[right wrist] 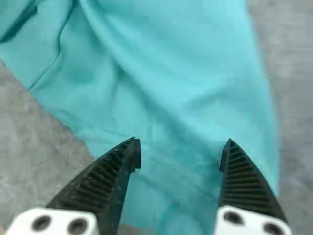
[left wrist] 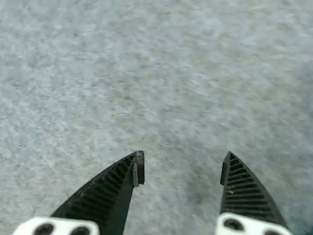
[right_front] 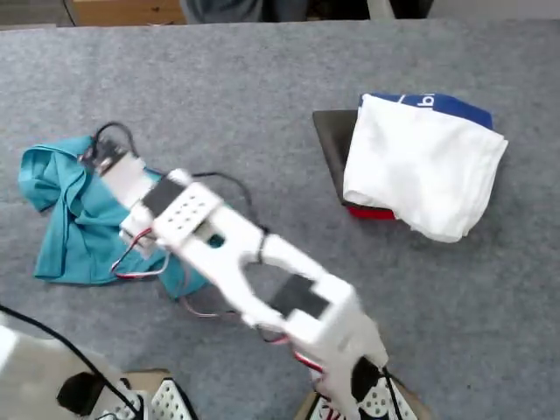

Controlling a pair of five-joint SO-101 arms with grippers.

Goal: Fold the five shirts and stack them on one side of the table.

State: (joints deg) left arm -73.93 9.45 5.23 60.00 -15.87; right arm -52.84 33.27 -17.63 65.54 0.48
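A crumpled teal shirt (right_front: 66,227) lies at the left of the grey table (right_front: 262,79). A white arm stretches from the near edge across to it, and my right gripper (right_front: 94,157) hangs over the shirt's right part. In the right wrist view that gripper (right wrist: 181,147) is open, its black fingers (right wrist: 117,166) just above the teal cloth (right wrist: 171,83) with nothing between them. My left gripper (left wrist: 183,159) is open over bare grey felt. At the right sits a stack of folded shirts: white (right_front: 420,166) on top, blue (right_front: 437,103), red (right_front: 372,212) and dark (right_front: 332,144) under it.
The other arm's base (right_front: 52,376) sits at the near left corner with a black cable. Loose wires (right_front: 210,306) trail beside the outstretched arm. Bare felt spans the middle and far side of the table.
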